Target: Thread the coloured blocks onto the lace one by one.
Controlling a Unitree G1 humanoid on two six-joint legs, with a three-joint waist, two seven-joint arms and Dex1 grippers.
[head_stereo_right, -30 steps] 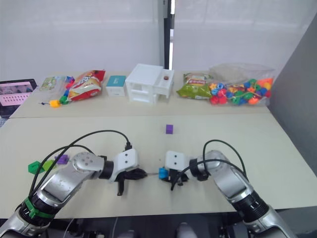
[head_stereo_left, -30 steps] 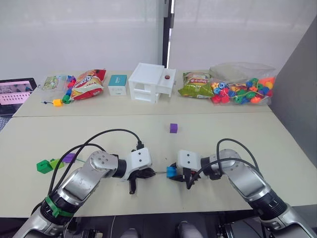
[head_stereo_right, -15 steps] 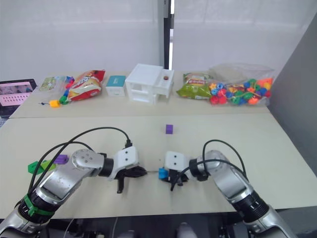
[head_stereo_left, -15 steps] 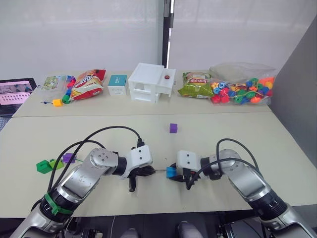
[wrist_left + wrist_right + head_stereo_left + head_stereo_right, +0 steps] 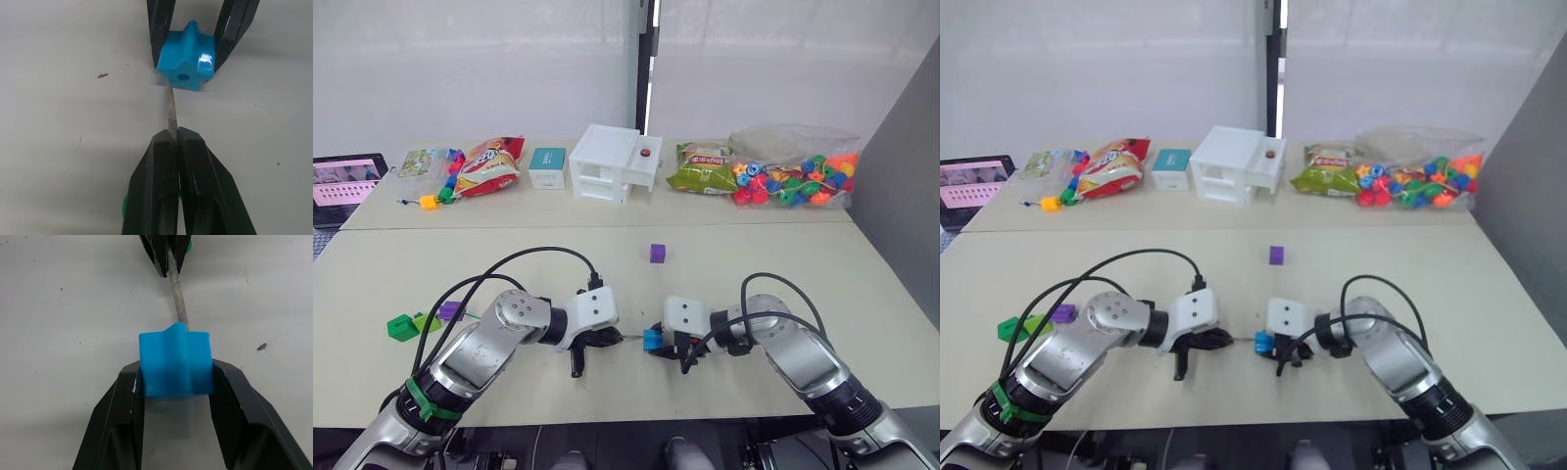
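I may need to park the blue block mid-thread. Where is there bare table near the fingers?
Bare table lies between the lone purple block and the right gripper, and on out to the right edge. The left edge is crowded: green blocks, a purple block. The rear row, from snack bag to bead bag, is full.

The pale needle tip point(image 5: 171, 110) of the lace disappears between the closed fingers of the left gripper point(image 5: 177, 139), and its far end sits against the blue block point(image 5: 187, 61); whether it has entered the hole cannot be told. The right gripper point(image 5: 176, 377) covers two of the block's sides. In the head views the lace behind the left gripper is too thin to trace, and the tablet point(image 5: 347, 176) is cut by the picture's edge.
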